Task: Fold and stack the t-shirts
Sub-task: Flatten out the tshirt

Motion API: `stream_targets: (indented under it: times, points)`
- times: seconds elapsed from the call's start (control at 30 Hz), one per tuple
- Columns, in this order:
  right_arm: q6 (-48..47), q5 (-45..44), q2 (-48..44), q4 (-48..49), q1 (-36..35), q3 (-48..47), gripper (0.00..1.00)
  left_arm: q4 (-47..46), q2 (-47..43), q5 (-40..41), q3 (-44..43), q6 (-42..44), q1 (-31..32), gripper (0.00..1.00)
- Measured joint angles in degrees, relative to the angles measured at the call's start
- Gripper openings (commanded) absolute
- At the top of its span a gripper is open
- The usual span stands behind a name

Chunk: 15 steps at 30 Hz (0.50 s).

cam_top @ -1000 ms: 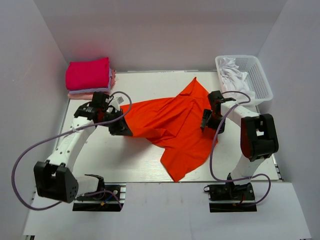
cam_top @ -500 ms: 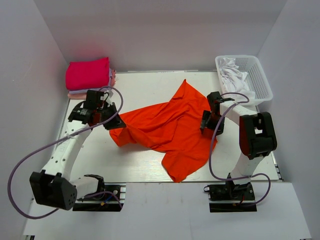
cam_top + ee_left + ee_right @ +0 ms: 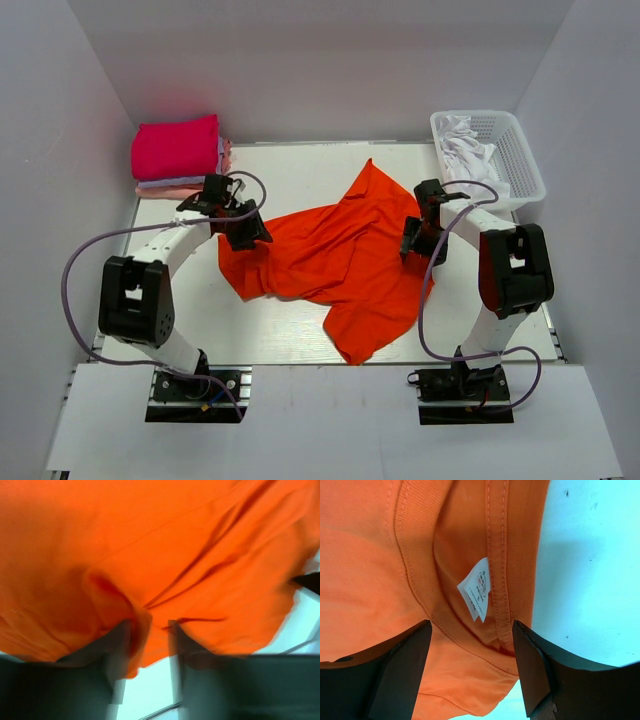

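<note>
Both gape open, my right end effector straddling the collar of the orange-red t-shirt crumpled on the bench, my left end effector at its edge, so I'd pinch single layers.

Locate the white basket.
Top view: the white basket sits at the table's far right corner, beyond the right arm, right of the orange-red t-shirt.
</note>
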<state>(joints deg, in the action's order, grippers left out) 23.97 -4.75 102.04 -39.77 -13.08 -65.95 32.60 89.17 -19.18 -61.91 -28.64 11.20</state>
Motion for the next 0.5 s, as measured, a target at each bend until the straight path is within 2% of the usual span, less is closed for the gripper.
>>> stream_targets:
  times: [0.03,0.07,0.5]
  points:
    - [-0.2,-0.1,0.0,0.0,0.0,-0.2,0.73,0.3,1.0,0.3,-0.4,0.2,0.0,0.85]
    - [-0.2,-0.2,0.0,-0.2,0.0,-0.4,0.73,0.7,1.7,0.7,-0.7,0.8,0.0,0.98]
    - [-1.1,-0.9,1.6,-1.7,0.0,-2.2,0.73,3.5,-2.1,5.5,0.5,1.6,-0.4,1.00]
